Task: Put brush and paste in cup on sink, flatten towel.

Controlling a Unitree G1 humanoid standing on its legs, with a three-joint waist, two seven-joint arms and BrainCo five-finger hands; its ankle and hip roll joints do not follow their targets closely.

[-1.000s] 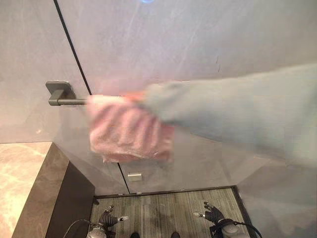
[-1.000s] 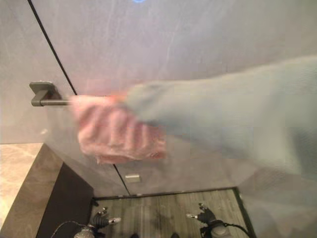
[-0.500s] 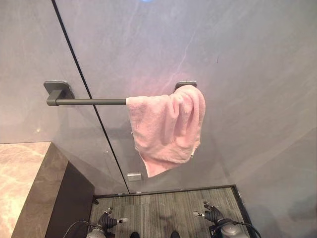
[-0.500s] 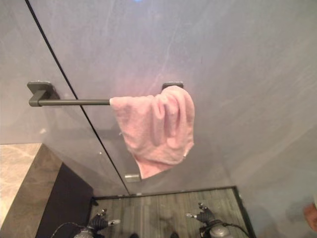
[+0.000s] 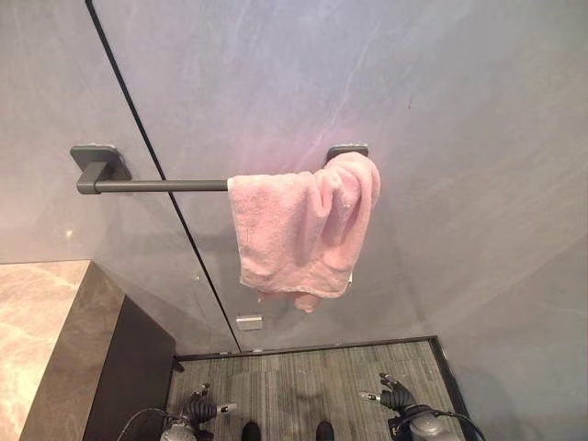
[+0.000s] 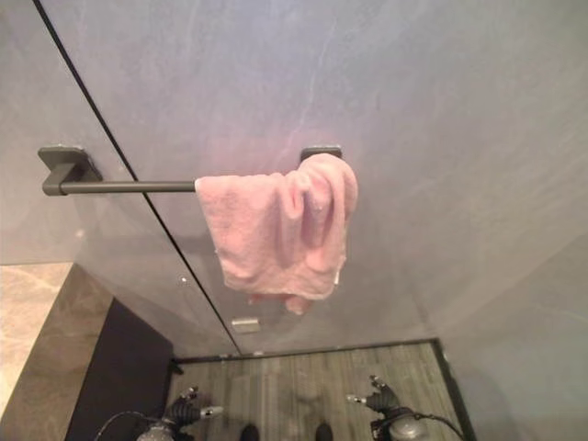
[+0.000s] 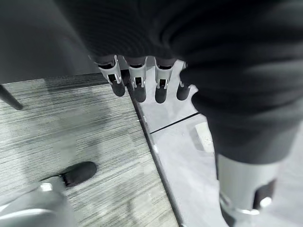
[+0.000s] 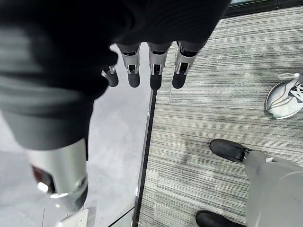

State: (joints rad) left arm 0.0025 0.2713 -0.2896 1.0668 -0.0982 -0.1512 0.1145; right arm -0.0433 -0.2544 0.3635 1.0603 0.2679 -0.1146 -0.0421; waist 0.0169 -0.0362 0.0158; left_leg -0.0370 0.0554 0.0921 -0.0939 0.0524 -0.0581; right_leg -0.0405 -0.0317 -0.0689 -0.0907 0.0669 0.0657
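Grey wall: person's arm gone from rail (image 5: 156, 186) | towel (image 5: 299, 230) bunched at rail's right end, unflattened | left hand (image 7: 142, 80), right hand (image 8: 151, 68) below rail, fingers straight, empty.

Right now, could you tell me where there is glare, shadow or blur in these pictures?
Left eye view: the pink towel is sharp and casts a soft shadow on the grey wall, which carries a faint pink sheen above the towel bar. Left wrist view: the dark cover is blurred.

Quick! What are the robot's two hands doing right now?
Left hand: open, fingers straight, holding nothing.
Right hand: open, fingers straight, holding nothing.
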